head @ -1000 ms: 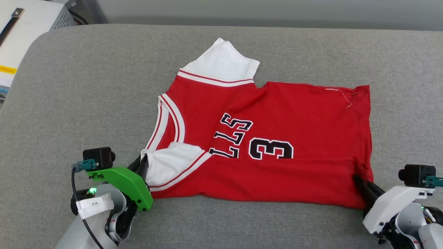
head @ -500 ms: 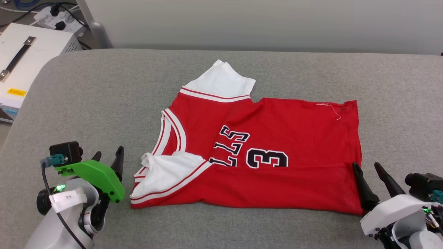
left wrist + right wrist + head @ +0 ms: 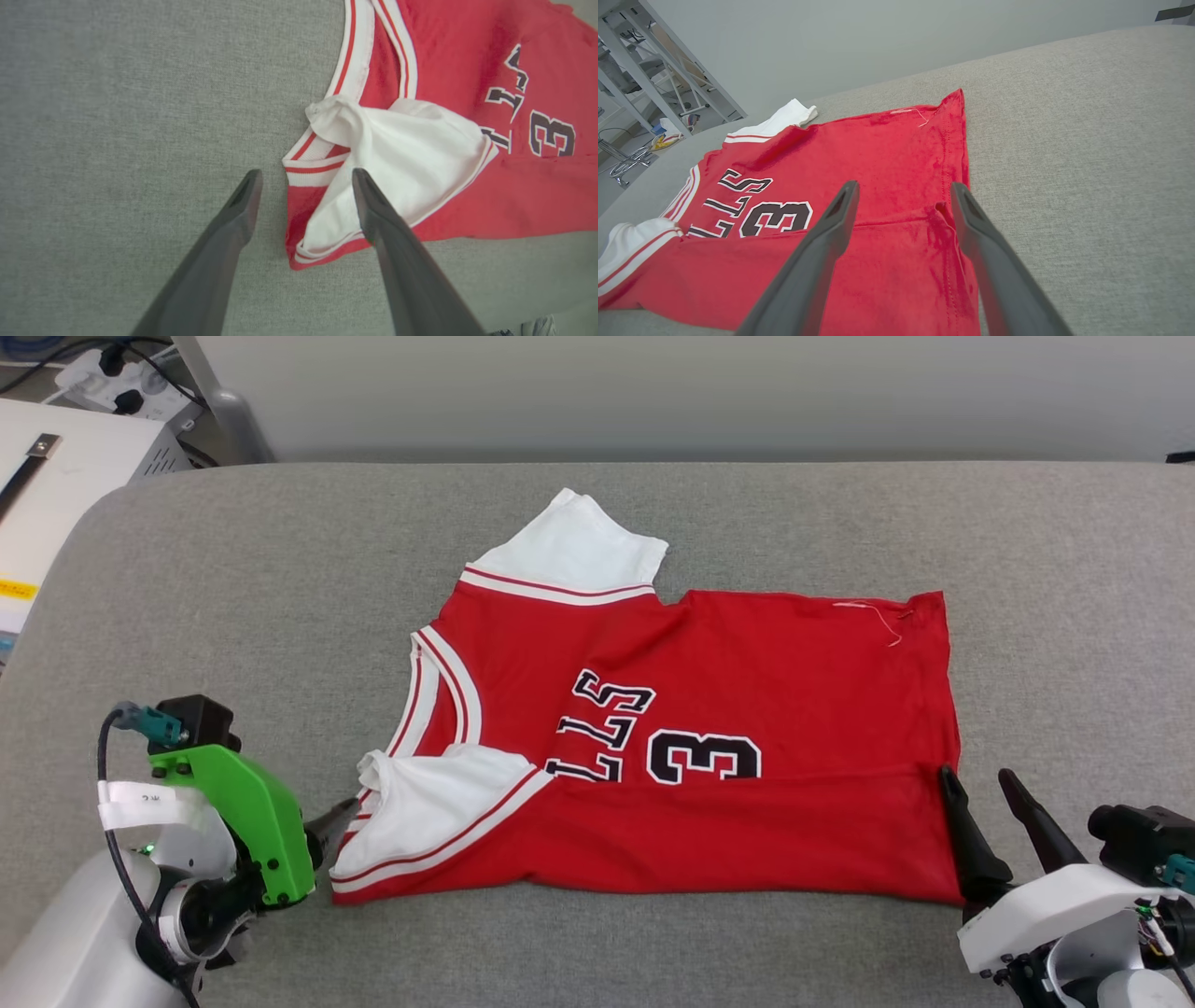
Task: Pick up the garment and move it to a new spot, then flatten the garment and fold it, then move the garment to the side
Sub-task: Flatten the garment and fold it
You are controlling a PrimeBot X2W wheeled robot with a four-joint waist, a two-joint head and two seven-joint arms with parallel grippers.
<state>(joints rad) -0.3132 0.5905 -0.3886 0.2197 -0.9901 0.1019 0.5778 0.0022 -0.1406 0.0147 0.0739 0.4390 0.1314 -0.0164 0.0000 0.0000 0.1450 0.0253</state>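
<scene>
- Red jersey tee (image 3: 747, 691) lies flat mid grey fabric tabletop (image 3: 233, 579), near edge folded up over part of the black print (image 3: 653, 737).
- L pincer (image 3: 303, 175): released, empty, at white sleeve (image 3: 406, 154) corner.
- R pincer (image 3: 977, 775): released, empty, over hem-end fold.

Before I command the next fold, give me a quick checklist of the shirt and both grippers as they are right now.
1. Left gripper open, holding nothing: ok.
2. Right gripper open, holding nothing: ok.
3. Near edge of the garment folded over the print's lower part: ok.
4. Near sleeve lying flat: not ok, it is bunched by the collar.
5. Far sleeve folded in: not ok, it sticks out.
6. Right fingers clear of the hem: ok.
</scene>
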